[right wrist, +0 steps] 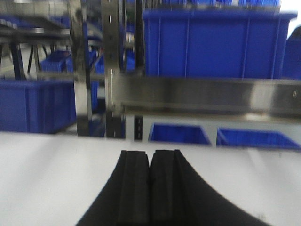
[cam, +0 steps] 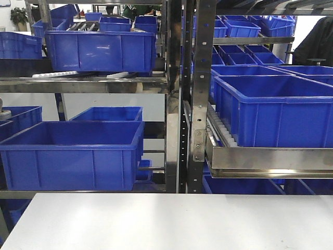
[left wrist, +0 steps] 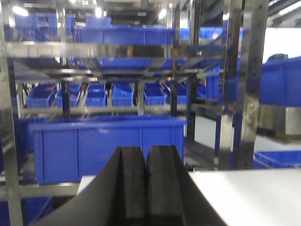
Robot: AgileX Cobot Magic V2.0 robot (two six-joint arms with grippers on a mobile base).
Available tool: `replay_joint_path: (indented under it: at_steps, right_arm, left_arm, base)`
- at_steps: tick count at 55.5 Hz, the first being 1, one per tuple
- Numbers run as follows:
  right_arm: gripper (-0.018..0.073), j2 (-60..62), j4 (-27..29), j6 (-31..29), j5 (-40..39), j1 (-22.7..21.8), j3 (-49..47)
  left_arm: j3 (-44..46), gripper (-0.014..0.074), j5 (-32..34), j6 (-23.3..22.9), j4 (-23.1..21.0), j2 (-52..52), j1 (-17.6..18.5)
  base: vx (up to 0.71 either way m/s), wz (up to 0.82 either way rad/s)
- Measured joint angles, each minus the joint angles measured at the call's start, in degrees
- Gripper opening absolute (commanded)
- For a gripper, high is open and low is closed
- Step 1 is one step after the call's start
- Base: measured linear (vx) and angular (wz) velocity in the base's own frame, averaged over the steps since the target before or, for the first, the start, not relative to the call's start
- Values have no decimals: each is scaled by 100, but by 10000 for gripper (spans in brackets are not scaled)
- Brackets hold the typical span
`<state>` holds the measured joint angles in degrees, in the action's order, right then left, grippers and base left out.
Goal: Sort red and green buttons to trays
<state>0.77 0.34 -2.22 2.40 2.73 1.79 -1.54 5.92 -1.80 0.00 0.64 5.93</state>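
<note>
No buttons and no trays show in any view. In the left wrist view my left gripper [left wrist: 146, 151] is shut, its black pads pressed together with nothing between them, held above the near left corner of the white table [left wrist: 249, 197]. The right wrist view has my right gripper [right wrist: 150, 154] shut too, pads touching and empty, pointing across the white table [right wrist: 51, 174] toward the shelving. Neither gripper appears in the front view, which shows only the bare table top [cam: 171, 221] and the racks.
Steel racks [cam: 195, 94] stand just behind the table, loaded with deep blue crates: one at lower left [cam: 73, 153], one at right on a roller shelf [cam: 276, 112], one on the upper left shelf [cam: 101, 49]. A steel upright [left wrist: 242, 84] stands beyond the table's far edge.
</note>
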Motion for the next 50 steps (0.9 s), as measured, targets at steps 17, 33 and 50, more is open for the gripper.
replay_joint_path:
  at_steps: [17,33,50]
  right_arm:
    - [-9,-86,145,43,-39,0,-874]
    - [16,-1660,-34,43,1324,0,-2272]
    - [165,-3351,-181,43,1330,0,-2273]
  left_arm:
    - [1051,12,176,-104,0,0,0]
    - [2185,22,-1114,-108,0,-1250,0]
    - [2060,26,-1618,-103,0,-2940,0]
  base:
    - [0,0]
    - [0,0]
    - [0,0]
